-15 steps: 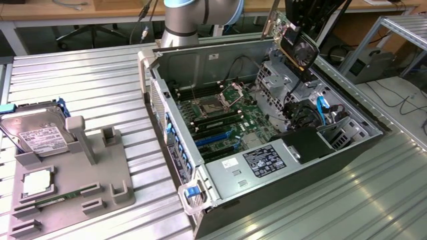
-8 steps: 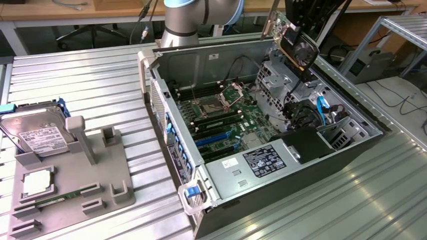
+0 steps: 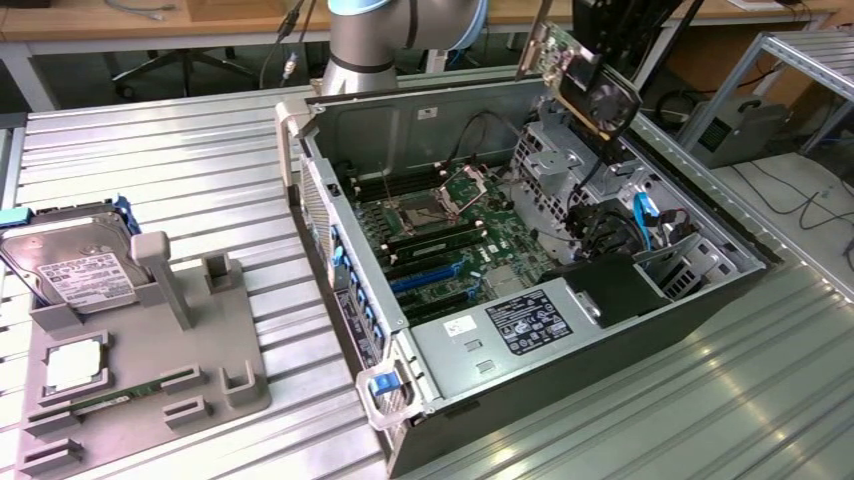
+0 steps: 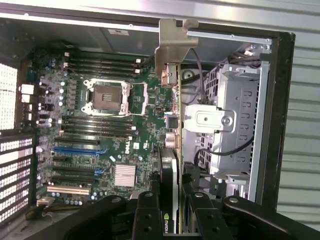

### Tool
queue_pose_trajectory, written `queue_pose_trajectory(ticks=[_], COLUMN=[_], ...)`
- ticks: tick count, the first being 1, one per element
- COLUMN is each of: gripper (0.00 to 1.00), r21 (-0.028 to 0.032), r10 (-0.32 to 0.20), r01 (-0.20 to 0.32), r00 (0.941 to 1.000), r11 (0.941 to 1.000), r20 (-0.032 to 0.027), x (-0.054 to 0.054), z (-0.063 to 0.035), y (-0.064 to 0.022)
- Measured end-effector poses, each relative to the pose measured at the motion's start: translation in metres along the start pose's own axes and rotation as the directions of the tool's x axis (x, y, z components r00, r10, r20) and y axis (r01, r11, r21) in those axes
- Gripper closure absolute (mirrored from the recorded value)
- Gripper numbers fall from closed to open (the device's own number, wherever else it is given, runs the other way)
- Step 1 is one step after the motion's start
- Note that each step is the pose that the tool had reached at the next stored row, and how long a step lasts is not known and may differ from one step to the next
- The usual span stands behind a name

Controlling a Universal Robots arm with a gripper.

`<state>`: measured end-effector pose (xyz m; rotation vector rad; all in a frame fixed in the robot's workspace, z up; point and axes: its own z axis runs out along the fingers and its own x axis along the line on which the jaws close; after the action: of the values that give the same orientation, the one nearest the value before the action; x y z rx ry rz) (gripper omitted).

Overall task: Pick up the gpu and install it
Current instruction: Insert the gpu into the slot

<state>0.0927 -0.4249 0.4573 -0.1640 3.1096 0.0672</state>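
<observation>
The gpu [image 3: 587, 85] is held above the open computer case [image 3: 601, 392], pinched edge-on between the fingers of the hand [image 4: 172, 205]. In the exterior view it is seen tilted over the case's far side, above the drive cage [image 3: 554, 160] and clear of the motherboard [image 3: 441, 228]. Its silver bracket [image 4: 172, 45] is at the end away from the hand. Well apart, at the exterior view's left, a hard drive [image 3: 74, 265] is propped in a grey holder [image 3: 200, 365] on the worktop [image 3: 174, 150].
</observation>
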Motion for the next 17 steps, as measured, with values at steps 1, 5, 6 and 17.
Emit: queue_pose_trajectory(ticks=[1, 5, 6, 17], gripper=[0.73, 0.73, 0.73, 0.73], r21=[-0.0010, -0.0044, -0.0059, -0.0184], r10=[-0.033, -0.138, -0.179, -0.469], r01=[0.033, 0.138, 0.179, 0.468], r00=[0.9995, 0.9904, 0.9838, 0.8832], r11=[0.9995, 0.9904, 0.9838, 0.8833], r20=[-0.0014, -0.0055, -0.0070, -0.0162], x=[0.0000, 0.0000, 0.0000, 0.0000], z=[0.0000, 0.0000, 0.0000, 0.0003], y=[0.0000, 0.0000, 0.0000, 0.0000])
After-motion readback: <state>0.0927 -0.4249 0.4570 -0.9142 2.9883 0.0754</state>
